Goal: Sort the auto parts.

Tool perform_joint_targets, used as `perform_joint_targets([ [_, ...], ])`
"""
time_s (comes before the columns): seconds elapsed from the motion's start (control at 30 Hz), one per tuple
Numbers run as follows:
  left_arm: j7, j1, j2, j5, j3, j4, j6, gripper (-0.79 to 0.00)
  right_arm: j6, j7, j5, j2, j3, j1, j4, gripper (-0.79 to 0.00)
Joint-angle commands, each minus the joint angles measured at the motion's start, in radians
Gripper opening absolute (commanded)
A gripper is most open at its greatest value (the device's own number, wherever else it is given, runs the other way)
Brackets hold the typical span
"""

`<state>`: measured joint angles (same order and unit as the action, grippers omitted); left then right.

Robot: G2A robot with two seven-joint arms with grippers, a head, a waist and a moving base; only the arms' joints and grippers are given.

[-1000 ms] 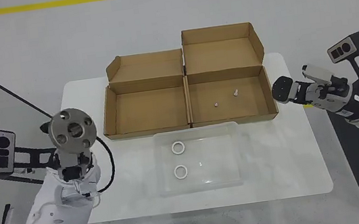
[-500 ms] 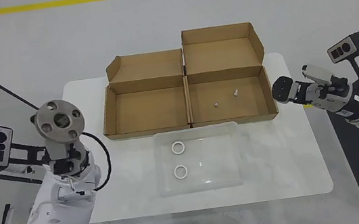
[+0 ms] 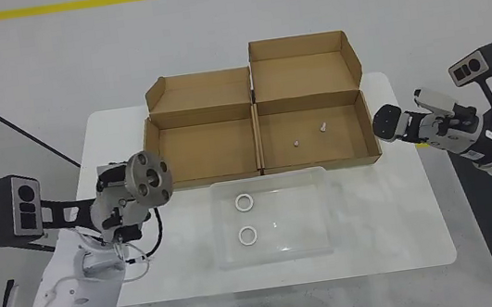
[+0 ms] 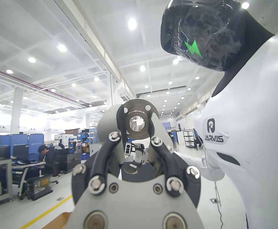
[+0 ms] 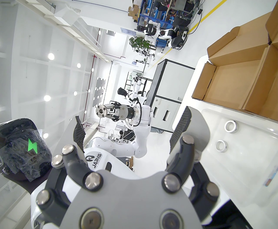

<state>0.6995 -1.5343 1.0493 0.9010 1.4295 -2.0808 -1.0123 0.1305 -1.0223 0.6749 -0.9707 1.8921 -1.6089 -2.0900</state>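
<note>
One metal flange point(image 3: 151, 177) is pinched in the left tool point(image 3: 142, 191). From above, it hangs over the left part of the white bench point(image 3: 415, 234), just off the near corner of the left cardboard box point(image 3: 204, 154). I'd carry it level over a box and lower it close to the floor before letting go, since it looks heavy enough to bounce or dent. Two screws point(image 3: 324, 127) sit in the right cardboard box point(image 3: 348, 145), and two white rings point(image 3: 244, 203) lie in the clear tray point(image 3: 294, 231). From the left wrist, dark fingers point(image 4: 120, 123) squeeze the flange's hub from both sides, so a slow turn seems wise. From the right wrist, the right tool point(image 5: 130, 128) is spread wide with nothing in it, off the bench's smooth right edge. A bright factory hall with rows of ceiling lights lies beyond.
</note>
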Motion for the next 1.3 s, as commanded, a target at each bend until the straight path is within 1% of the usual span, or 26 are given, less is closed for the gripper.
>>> perform_joint_targets([
  [0.0,0.030,-0.006,0.001,-0.021,-0.008,0.004,0.000,-0.785,0.000,0.000,0.000,0.000,0.000,0.000,0.000,0.000],
  [0.17,0.051,-0.019,0.003,-0.084,-0.023,0.006,0.000,-0.785,0.000,0.000,0.000,0.000,0.000,0.000,0.000,0.000],
  [0.4,0.034,-0.034,0.008,-0.135,-0.025,-0.005,0.000,-0.785,0.000,0.000,0.000,0.000,0.000,0.000,0.000,0.000],
  [1.27,0.034,-0.034,0.008,-0.135,-0.025,-0.005,0.000,-0.785,0.000,0.000,0.000,0.000,0.000,0.000,0.000,0.000],
])
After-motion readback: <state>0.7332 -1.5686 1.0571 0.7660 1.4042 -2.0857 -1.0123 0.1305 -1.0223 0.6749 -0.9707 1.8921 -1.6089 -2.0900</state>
